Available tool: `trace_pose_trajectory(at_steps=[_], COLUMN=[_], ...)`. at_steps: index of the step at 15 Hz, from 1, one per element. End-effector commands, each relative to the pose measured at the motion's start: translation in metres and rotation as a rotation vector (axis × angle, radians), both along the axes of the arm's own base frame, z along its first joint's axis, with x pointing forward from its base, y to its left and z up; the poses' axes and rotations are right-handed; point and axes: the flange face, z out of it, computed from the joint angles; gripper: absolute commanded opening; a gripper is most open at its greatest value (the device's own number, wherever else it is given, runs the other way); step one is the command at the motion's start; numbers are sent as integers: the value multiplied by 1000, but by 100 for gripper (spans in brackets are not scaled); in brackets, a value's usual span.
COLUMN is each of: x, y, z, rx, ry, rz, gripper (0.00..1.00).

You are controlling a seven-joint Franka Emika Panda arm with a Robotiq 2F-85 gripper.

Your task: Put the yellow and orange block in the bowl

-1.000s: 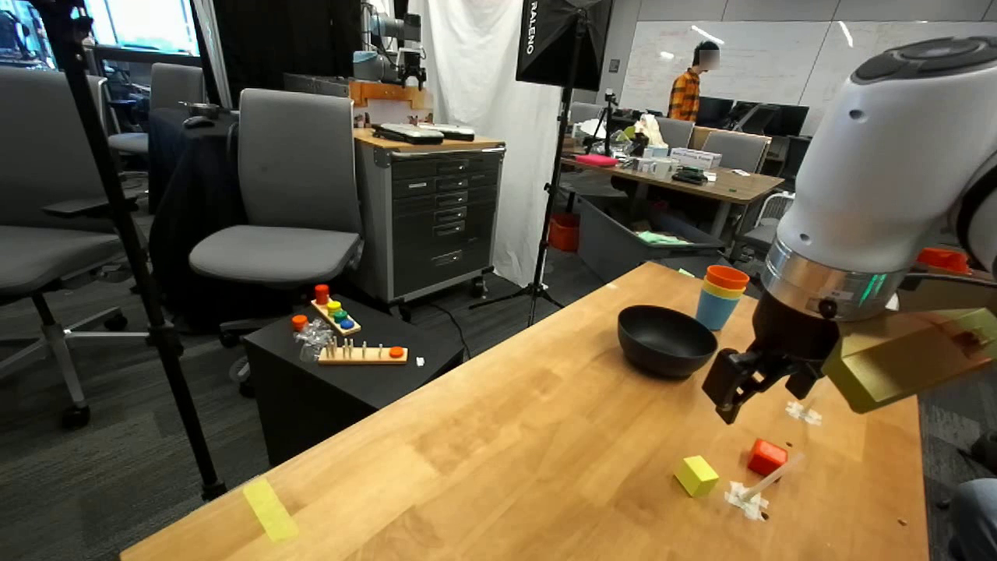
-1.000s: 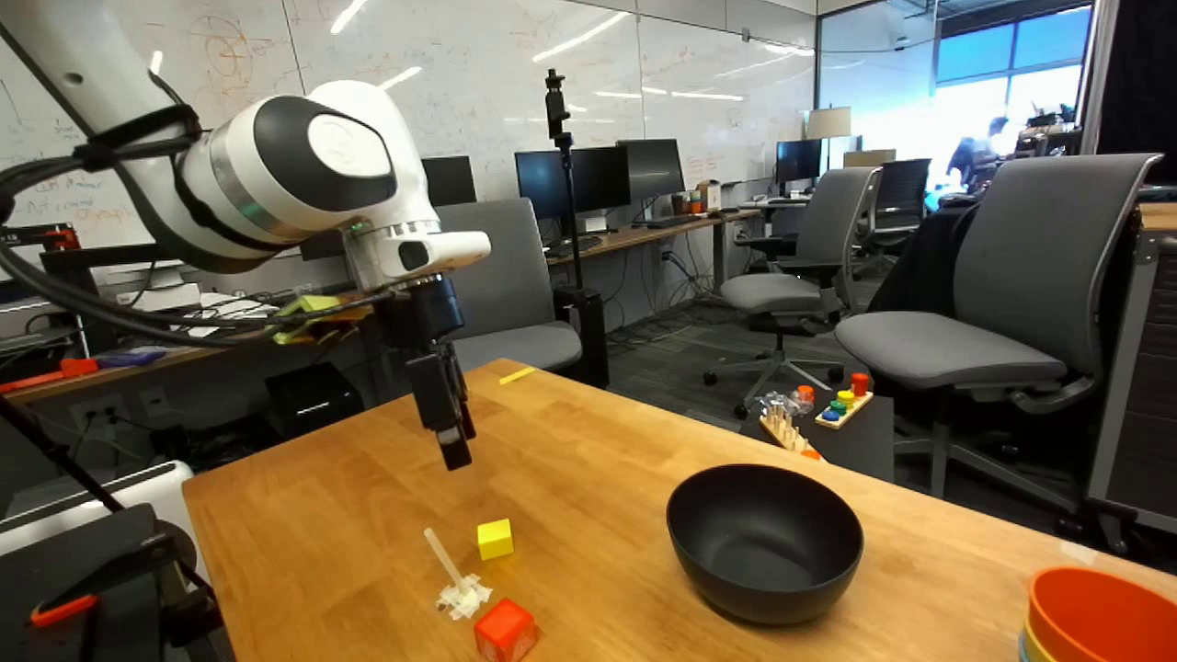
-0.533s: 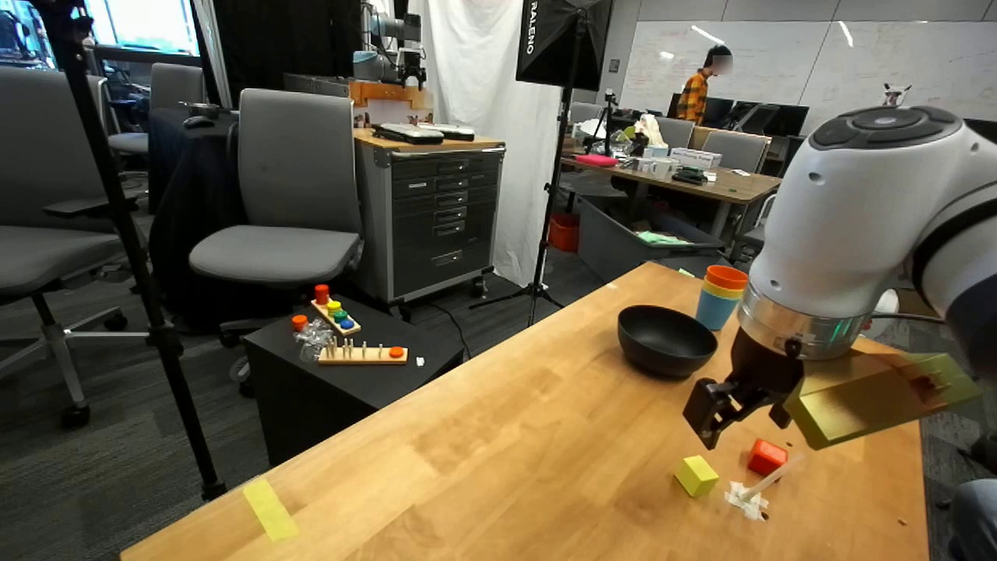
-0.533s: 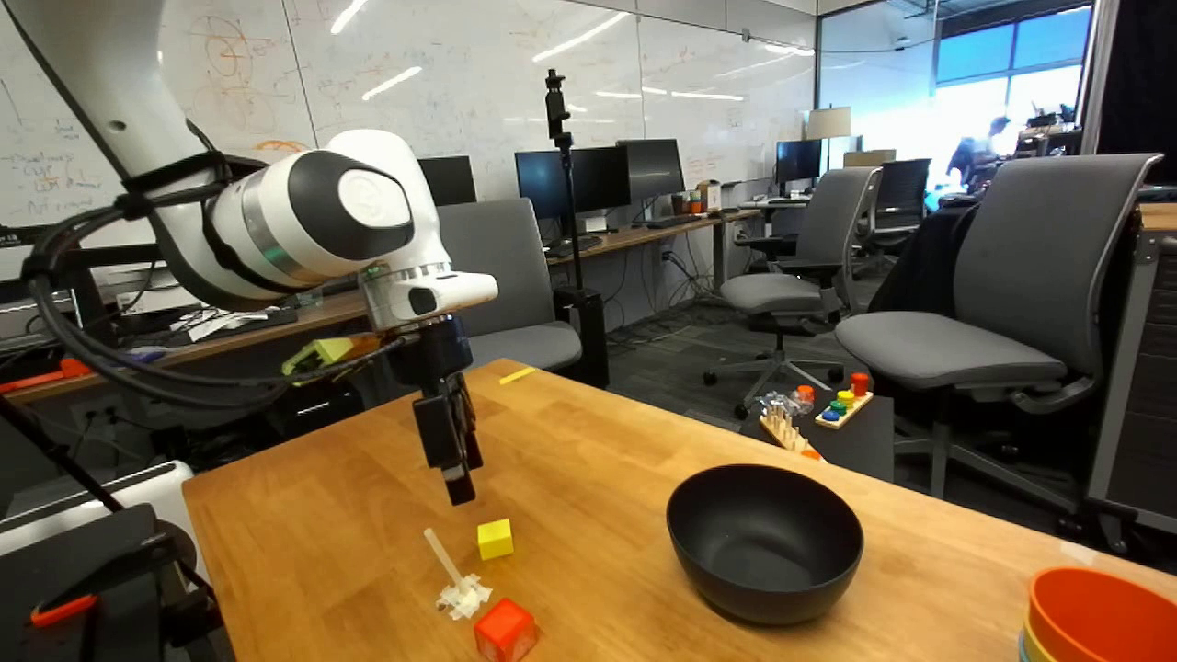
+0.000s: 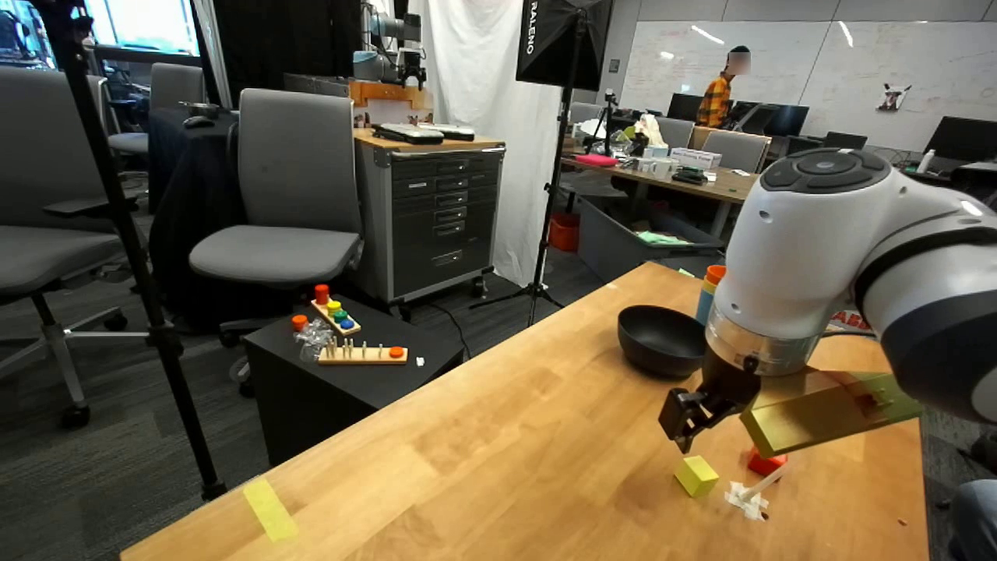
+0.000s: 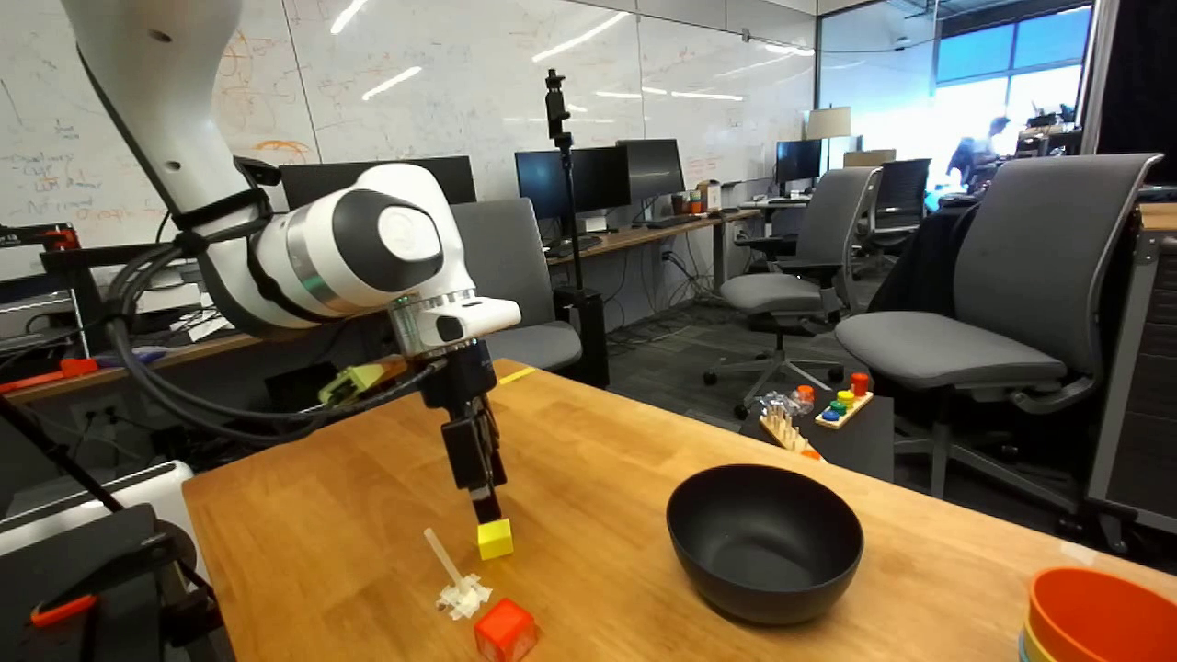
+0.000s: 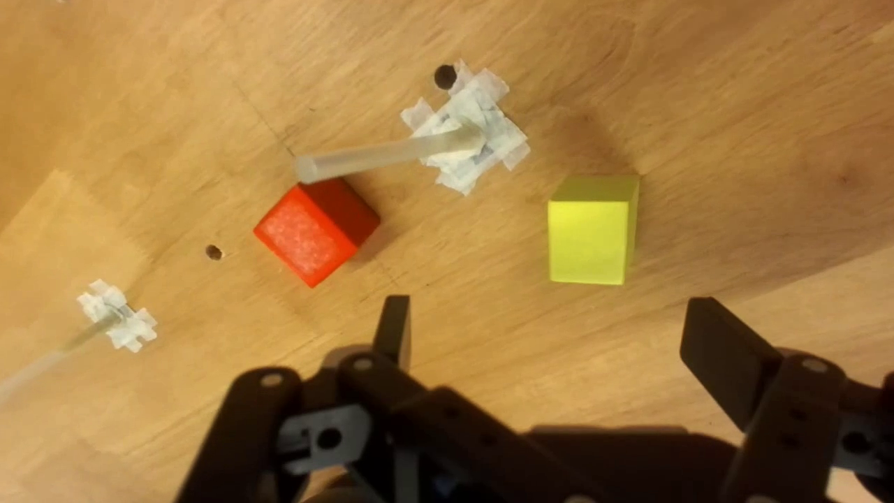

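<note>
Wrist view: 1 yellow block (image 7: 588, 241), jaws apart

A translucent rod (image 7: 377, 155) leans from white tape (image 7: 475, 133) on the table (image 5: 483, 452). A yellow strip (image 5: 270, 510) lies at the table's edge. Gray chairs (image 5: 296, 171) stand beyond.

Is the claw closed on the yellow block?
No; in the wrist view the claw is wide open, with the yellow block on the wooden table beyond its fingertips.
</note>
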Motion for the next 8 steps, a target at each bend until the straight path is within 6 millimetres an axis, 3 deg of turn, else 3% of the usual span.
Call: trace_pose_trajectory(at_steps=[1, 8], x=[9, 5], y=[6, 12], z=[-14, -34], rx=[-7, -28], ry=[-11, 24], rz=[3, 27], gripper=[100, 100])
